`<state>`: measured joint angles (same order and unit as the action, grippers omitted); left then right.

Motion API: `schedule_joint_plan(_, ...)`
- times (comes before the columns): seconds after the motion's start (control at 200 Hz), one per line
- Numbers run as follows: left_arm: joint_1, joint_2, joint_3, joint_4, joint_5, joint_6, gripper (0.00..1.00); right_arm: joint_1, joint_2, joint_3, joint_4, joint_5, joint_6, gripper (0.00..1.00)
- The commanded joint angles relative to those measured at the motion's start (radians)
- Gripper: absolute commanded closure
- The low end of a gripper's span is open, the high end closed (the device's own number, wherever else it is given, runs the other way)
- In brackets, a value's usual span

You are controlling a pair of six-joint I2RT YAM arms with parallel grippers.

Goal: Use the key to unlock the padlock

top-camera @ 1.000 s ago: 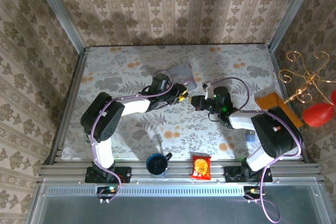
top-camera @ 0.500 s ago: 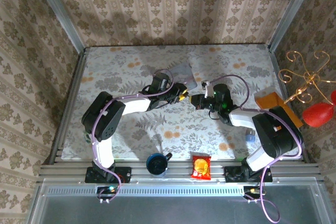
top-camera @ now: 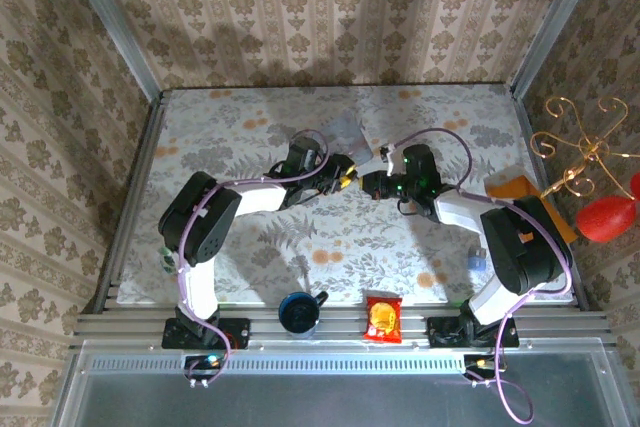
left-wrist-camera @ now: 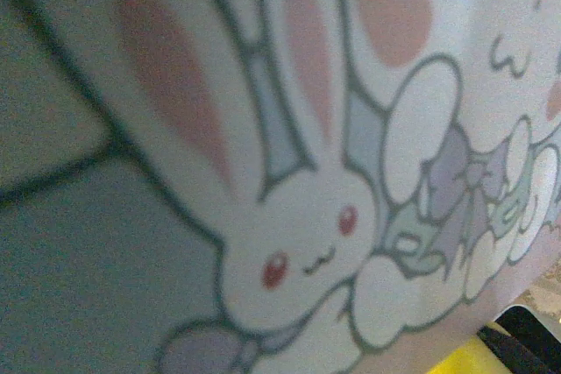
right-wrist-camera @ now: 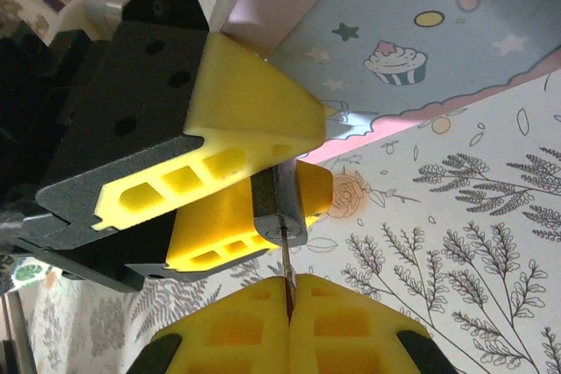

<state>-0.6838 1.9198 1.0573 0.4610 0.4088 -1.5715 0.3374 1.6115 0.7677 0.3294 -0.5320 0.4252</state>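
While the left gripper pinches the padlock between its yellow fingers just beside the tin box, the right gripper sits close under the lock; its jaws are pressed together on the key; the thin blade meets the padlock's underside.
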Motion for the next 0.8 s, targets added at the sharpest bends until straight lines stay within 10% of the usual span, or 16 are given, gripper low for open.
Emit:
schedule_joint_plan(0.0, -0.070, 0.027, 0.044, 0.039, 0.195, -0.012, 1.00, 0.054, -0.026, 0.120, -0.034, -0.156, -0.120, 1.00)
schedule_joint_plan(0.39, -0.076, 0.030, 0.067, 0.019, 0.199, 0.001, 1.00, 0.167, -0.124, 0.157, -0.200, 0.223, -0.208, 1.00)
schedule_joint_plan(0.795, -0.092, 0.038, 0.065, 0.079, 0.190, -0.033, 1.00, 0.169, -0.052, 0.128, -0.009, 0.178, 0.044, 1.00)
